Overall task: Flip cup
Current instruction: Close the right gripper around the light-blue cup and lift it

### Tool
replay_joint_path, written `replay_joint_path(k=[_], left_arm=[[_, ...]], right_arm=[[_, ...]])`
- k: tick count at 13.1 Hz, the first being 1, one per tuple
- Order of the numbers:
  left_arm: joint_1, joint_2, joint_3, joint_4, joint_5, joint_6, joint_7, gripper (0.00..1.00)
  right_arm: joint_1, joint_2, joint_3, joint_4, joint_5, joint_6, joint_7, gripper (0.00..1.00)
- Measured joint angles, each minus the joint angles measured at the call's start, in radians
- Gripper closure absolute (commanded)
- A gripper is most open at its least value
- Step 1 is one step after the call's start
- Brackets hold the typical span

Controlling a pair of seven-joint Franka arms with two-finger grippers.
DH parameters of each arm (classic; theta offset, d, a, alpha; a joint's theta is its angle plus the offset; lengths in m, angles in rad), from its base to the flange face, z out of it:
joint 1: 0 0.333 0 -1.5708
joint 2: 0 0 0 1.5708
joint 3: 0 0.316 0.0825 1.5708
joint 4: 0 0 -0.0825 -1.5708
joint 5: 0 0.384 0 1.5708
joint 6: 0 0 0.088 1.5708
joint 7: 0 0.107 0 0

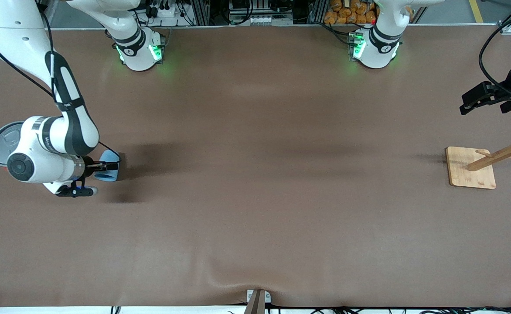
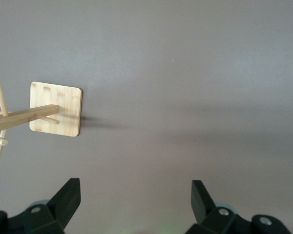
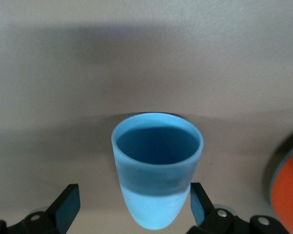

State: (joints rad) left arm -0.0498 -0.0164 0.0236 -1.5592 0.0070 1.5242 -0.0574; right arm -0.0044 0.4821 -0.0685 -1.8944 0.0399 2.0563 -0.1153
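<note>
The light-blue cup (image 1: 106, 176) lies on its side on the brown table near the right arm's end, with its mouth turned toward the table's front edge. In the right wrist view the cup (image 3: 156, 161) shows its open mouth toward the camera and its base between my fingers. My right gripper (image 1: 109, 166) (image 3: 133, 191) is low and pointing steeply down, open, with one finger on each side of the cup's base and not closed on it. My left gripper (image 1: 473, 101) (image 2: 135, 183) is open and empty, up over the left arm's end of the table, waiting.
A large orange can with a grey lid (image 1: 1, 144) stands beside the cup, partly hidden by the right arm; its orange side shows in the right wrist view (image 3: 289, 190). A wooden peg rack on a square base (image 1: 470, 168) (image 2: 56, 108) stands below the left gripper.
</note>
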Motion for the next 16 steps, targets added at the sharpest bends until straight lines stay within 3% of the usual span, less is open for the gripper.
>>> replay_joint_path(k=[4, 5, 6, 7, 12, 16], left_arm=[[0.0, 0.008, -0.001, -0.001, 0.0, -0.003, 0.0, 0.0], [0.0, 0.01, -0.001, -0.001, 0.0, -0.004, 0.0, 0.0], [0.0, 0.012, -0.001, -0.002, 0.0, -0.004, 0.0, 0.0], [0.002, 0.014, -0.001, -0.002, 0.0, -0.004, 0.0, 0.0], [0.006, 0.015, 0.0, -0.002, 0.0, -0.004, 0.001, 0.0], [0.004, 0.016, -0.001, -0.001, 0.0, -0.004, 0.001, 0.0]], right_arm=[[-0.01, 0.05, -0.006, -0.008, 0.0, 0.034, -0.078, 0.01], [-0.013, 0.065, -0.007, -0.008, 0.0, 0.051, -0.108, 0.25], [-0.013, 0.076, -0.008, -0.008, 0.0, 0.063, -0.135, 0.4], [-0.013, 0.082, -0.007, -0.008, 0.0, 0.067, -0.162, 0.46], [-0.002, 0.081, 0.009, 0.028, 0.001, 0.083, -0.432, 0.46], [0.103, 0.082, 0.033, 0.164, 0.003, 0.086, -0.627, 0.46]])
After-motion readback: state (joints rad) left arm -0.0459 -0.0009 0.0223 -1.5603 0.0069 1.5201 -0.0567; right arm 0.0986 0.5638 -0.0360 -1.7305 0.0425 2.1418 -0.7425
